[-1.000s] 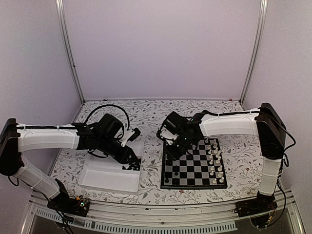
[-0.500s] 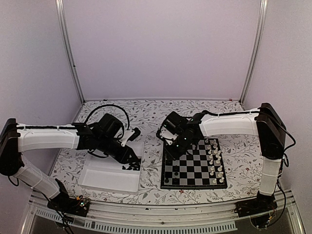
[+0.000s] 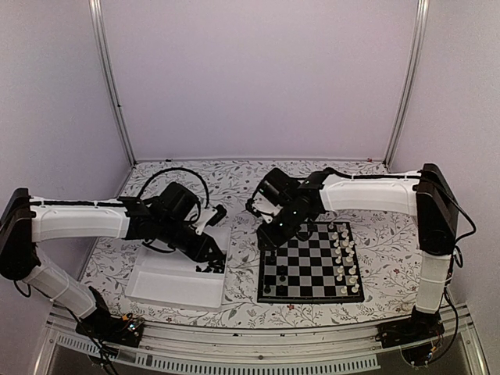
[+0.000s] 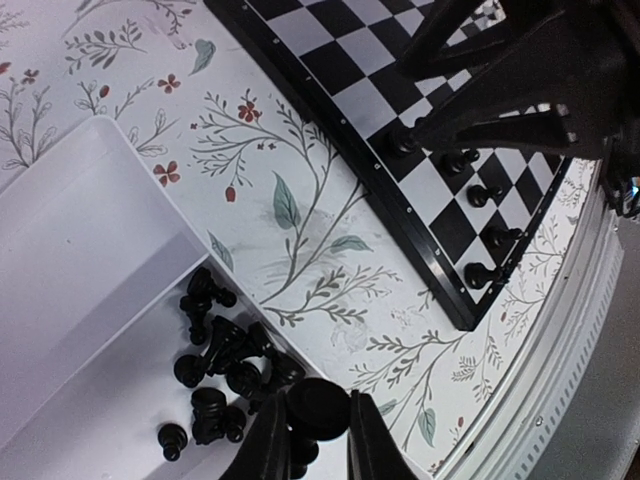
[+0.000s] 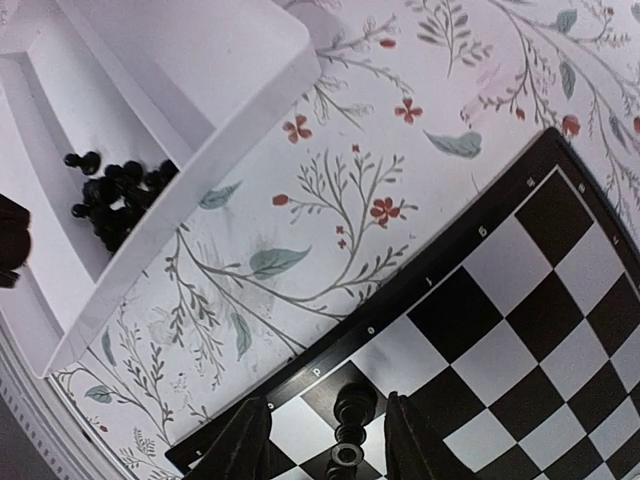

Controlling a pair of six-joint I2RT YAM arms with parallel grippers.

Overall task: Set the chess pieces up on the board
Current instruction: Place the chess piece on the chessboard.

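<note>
My left hand, low over the tray at the near-left of the table, pinches one black piece above the heap. Farther out, my right hand has just spread. Its set-down piece stands freed between the fingers, near the middle of the board's left edge, so I judge it placed.

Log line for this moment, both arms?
left gripper: shut on black piece at tray | right gripper: open, astride upright piece on board edge square
</note>
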